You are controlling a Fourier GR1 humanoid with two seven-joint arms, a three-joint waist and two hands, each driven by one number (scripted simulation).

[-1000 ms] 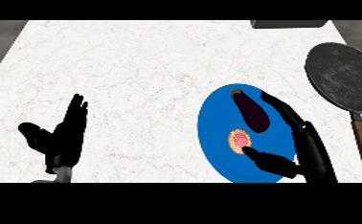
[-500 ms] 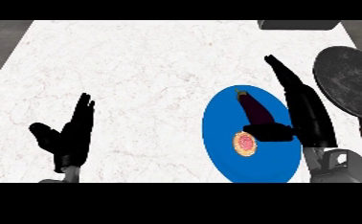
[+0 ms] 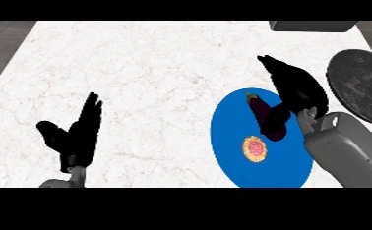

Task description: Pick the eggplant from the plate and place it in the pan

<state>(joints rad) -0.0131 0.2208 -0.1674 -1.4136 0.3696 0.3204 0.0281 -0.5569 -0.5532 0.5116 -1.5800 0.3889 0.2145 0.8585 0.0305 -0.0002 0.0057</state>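
One hand working: right hand hovers fingers extended, holding nothing, beside the eggplant on the blue plate. Curl round its middle, avoiding the tart; left hand rests open.

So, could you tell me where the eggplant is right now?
In the head view, the eggplant lies on the blue plate, right of centre, beside the right hand.

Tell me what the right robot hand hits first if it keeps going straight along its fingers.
Probably nothing: the right robot hand points up and left, past the plate, over bare counter. Height is unclear.
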